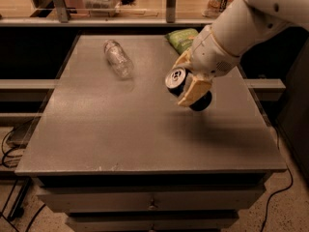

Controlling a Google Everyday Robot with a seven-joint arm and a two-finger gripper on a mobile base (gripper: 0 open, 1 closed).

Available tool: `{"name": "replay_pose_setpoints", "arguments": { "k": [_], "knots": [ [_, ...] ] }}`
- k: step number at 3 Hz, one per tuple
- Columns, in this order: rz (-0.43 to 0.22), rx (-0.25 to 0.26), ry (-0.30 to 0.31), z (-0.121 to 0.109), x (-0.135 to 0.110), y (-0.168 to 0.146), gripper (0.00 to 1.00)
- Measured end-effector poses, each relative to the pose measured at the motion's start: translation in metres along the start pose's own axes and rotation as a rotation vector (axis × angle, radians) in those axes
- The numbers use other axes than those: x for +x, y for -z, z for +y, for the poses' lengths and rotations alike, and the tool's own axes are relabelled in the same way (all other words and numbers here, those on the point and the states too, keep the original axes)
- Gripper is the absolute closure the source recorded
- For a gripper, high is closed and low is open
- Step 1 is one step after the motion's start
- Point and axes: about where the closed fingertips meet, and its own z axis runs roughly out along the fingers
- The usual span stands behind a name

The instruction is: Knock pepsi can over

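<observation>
One can (pixel 175 78), one bottle (pixel 118 58), one bag (pixel 181 38), one table (pixel 120 129); one gripper (pixel 181 82), clasping the can over the table's right.

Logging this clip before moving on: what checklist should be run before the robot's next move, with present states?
1. Hand shut around the dark blue aluminium pepsi can: ok.
2. Can tipped off upright: ok, its silver top faces left.
3. Can lying flat on the grey tabletop: not ok, it is held in the hand.
4. Can's base touching the tabletop: not ok, it is held clear.
5. Clear plastic bottle well apart from the can: ok, it lies to the left.
</observation>
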Motion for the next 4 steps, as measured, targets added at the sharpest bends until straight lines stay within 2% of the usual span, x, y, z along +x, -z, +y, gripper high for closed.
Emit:
{"name": "replay_pose_setpoints", "arguments": {
  "k": [1, 2, 3, 4],
  "knots": [
    [0.178, -0.024, 0.043, -0.004, 0.018, -0.019, 0.61],
    [0.294, -0.051, 0.059, -0.004, 0.036, -0.037, 0.38],
    [0.310, -0.063, 0.039, -0.007, 0.045, -0.049, 0.14],
    [0.310, -0.063, 0.041, -0.007, 0.044, -0.049, 0.00]
  ]
}}
